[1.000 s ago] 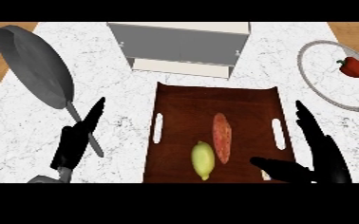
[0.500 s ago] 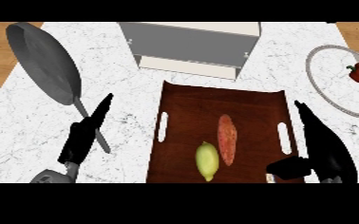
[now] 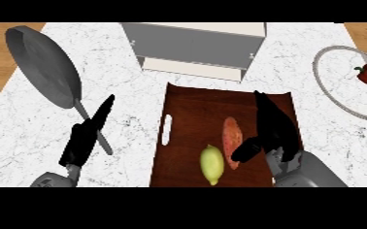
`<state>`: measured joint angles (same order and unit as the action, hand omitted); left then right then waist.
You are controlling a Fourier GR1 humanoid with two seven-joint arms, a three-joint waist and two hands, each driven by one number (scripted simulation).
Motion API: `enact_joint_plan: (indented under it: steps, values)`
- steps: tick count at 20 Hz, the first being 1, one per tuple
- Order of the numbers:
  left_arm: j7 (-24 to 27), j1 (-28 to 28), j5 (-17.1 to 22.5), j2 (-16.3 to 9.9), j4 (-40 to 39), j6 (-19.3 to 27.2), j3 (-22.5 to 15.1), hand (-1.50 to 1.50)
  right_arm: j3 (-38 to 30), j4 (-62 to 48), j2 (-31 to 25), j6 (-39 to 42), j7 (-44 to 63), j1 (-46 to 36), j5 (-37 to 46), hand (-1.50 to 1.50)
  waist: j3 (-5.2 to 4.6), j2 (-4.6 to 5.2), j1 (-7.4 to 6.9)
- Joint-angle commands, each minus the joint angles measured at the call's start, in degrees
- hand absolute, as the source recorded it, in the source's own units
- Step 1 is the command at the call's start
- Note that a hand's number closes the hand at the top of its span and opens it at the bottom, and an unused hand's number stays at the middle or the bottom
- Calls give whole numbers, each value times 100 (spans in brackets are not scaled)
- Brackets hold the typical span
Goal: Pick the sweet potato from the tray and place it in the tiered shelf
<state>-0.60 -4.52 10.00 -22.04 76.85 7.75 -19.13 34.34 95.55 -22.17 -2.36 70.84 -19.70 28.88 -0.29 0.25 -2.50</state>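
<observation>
- Right now the sweet potato [image 3: 231, 140] lies lengthwise on the dark wooden tray [image 3: 193, 111], a little right of the tray's middle.
- Just left of it and lower down, a yellow lemon [image 3: 211, 164] rests on the same tray, close beside the sweet potato; whether the two touch cannot be told.
- Over the right half of the tray is the right hand [image 3: 276, 128], its fingers stretched out straight toward the far edge and its thumb [image 3: 246, 151] angled down to the left, the tip at the sweet potato's lower right side.
- Nothing is gripped by that hand; it is open, and the sweet potato lies on the tray just left of it.
- Off the tray, the left hand [image 3: 87, 136] shows at the lower left over the white marble counter [image 3: 136, 102], fingers straight and holding nothing.
- A grey frying pan [image 3: 41, 65] lies at the far left, its handle [image 3: 93, 128] running down beneath the left hand.
- Beyond the tray's far edge stands the grey and white tiered shelf [image 3: 195, 48].
- At the right edge a round plate [image 3: 331, 85] is partly cut off, with something red [image 3: 360, 73] on it.
</observation>
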Motion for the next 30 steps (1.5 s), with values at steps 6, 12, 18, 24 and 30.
enact_joint_plan:
  steps: [6,12,18,24,30]
  values:
    - [-99,106,91,-11,5,-53,144,0,-139,-1197,1380,562,1437,-478,509,-150,6,-53,224]
    - [49,189,51,-110,-118,-104,269,0,-308,-1663,1619,948,1437,-520,1057,-150,5,-53,288]
    - [-154,262,64,-26,210,-32,270,0,-573,-1719,1897,1325,1439,-375,1533,-150,16,-78,296]
    - [22,332,97,-10,70,-192,366,0,-866,-1769,2051,1520,1439,-360,1717,-150,19,-48,269]
    - [-51,-7,-66,101,-130,-201,373,0,-998,-1878,2207,1665,1239,-309,1934,-150,22,-26,280]
